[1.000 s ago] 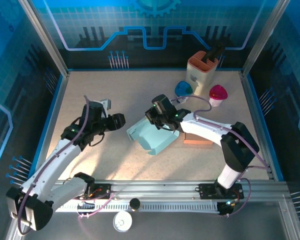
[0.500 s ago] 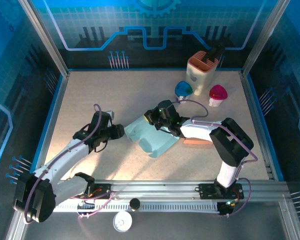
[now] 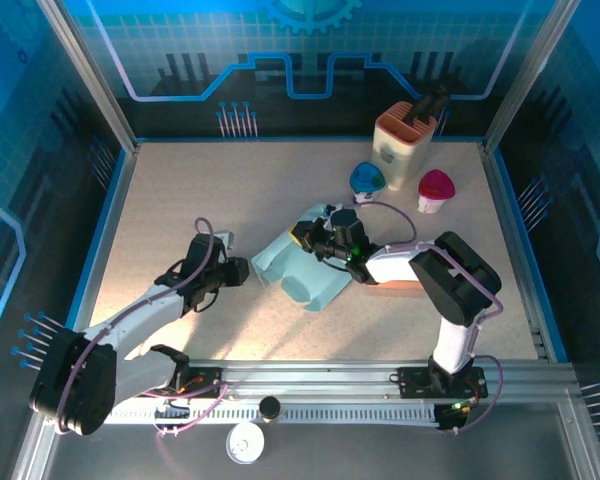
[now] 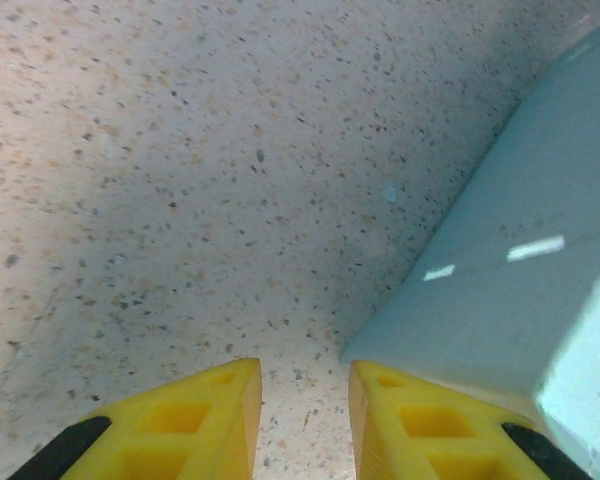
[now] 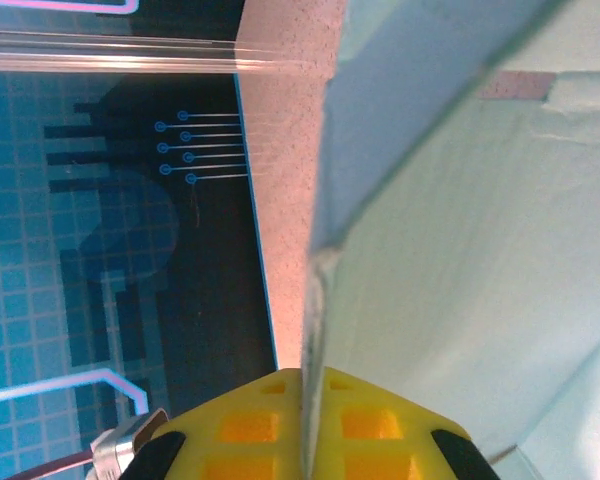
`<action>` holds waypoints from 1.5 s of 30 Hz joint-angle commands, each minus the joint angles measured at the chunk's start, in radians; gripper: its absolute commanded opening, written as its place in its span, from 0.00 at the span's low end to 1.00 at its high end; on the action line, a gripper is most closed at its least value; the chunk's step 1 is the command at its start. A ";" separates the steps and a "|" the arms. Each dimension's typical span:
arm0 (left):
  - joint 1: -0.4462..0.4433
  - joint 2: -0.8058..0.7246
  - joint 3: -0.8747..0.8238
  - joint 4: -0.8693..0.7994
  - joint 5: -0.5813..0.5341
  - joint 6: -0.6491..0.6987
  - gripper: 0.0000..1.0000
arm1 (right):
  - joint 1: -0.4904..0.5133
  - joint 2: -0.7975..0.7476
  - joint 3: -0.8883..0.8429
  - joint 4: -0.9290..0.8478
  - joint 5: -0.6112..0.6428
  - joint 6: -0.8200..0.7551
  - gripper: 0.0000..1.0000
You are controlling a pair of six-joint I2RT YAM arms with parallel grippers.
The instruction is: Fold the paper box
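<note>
The right jaws were clamped on a flap of the paper box (image 3: 290,270), seemingly to steady it; the left jaws stood slightly apart, empty, beside its corner.

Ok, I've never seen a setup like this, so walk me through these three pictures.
These are two white robot arms bolted at a table's near edge. One picture looks down from above; the other two come from a camera on each wrist, so the yellow fingers are that arm's own. On the speckled table lies a blue paper box. The right gripper is shut on a thin panel of it. The left gripper, slightly open and empty, sits beside the box's corner. Farther back stand a beige holder, a blue container and a pink container.
</note>
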 commanded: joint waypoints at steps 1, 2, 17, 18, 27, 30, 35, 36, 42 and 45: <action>0.001 0.009 -0.004 0.064 0.072 0.039 0.30 | -0.015 0.059 -0.024 0.097 -0.056 -0.015 0.00; -0.007 0.010 0.005 0.051 0.072 0.038 0.30 | -0.018 0.064 -0.025 0.099 -0.055 -0.013 0.00; -0.148 -0.035 0.022 0.018 -0.044 0.057 0.40 | -0.030 0.083 -0.014 0.121 -0.089 -0.003 0.00; -0.150 -0.031 0.025 0.019 -0.043 0.059 0.40 | -0.028 0.080 -0.014 0.119 -0.092 -0.002 0.00; -0.187 0.040 0.096 0.008 -0.073 0.140 0.37 | -0.019 0.056 -0.005 0.087 -0.106 0.033 0.00; -0.193 0.052 0.100 0.033 -0.076 0.171 0.33 | -0.019 0.032 -0.005 0.054 -0.101 0.027 0.00; -0.199 0.102 0.106 0.063 -0.076 0.177 0.32 | -0.017 0.028 -0.008 0.061 -0.100 0.035 0.00; -0.202 0.112 0.106 0.068 -0.082 0.177 0.32 | -0.017 0.033 -0.009 0.069 -0.099 0.041 0.00; -0.236 0.150 0.090 0.134 -0.119 0.162 0.36 | -0.007 0.053 -0.014 0.117 -0.083 0.065 0.00; -0.248 0.130 0.078 0.140 -0.129 0.164 0.37 | -0.014 0.053 -0.006 0.103 -0.089 0.057 0.00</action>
